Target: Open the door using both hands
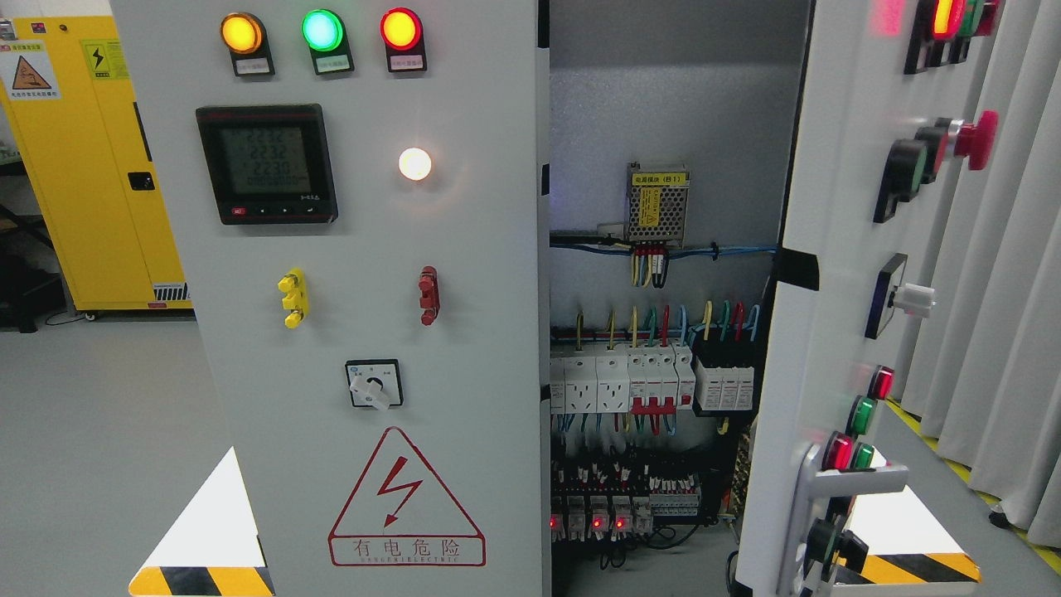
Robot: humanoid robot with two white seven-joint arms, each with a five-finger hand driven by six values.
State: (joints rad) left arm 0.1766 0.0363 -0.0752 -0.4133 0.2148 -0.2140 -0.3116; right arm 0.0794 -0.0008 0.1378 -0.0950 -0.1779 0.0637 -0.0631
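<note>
Neither hand shows in the head view, so whether either one is open or closed cannot be told. Nearest, at the right, the right door (816,332) stands swung wide open, seen almost edge-on, with its red, green and white buttons and a handle (829,489) low on its face. At the left, the left door (365,332) faces the camera, closed, carrying three lit lamps (322,31) in orange, green and red, a digital meter (266,163), a small white light (414,163), a rotary switch (374,384) and a red-bordered warning sign (406,502). Between the doors the cabinet interior (663,124) is exposed: a row of breakers (655,381) with coloured wires and a power supply (657,201) higher up. Farther back on the left stands a yellow cabinet (91,166); grey curtains (995,332) hang at the right.
</note>
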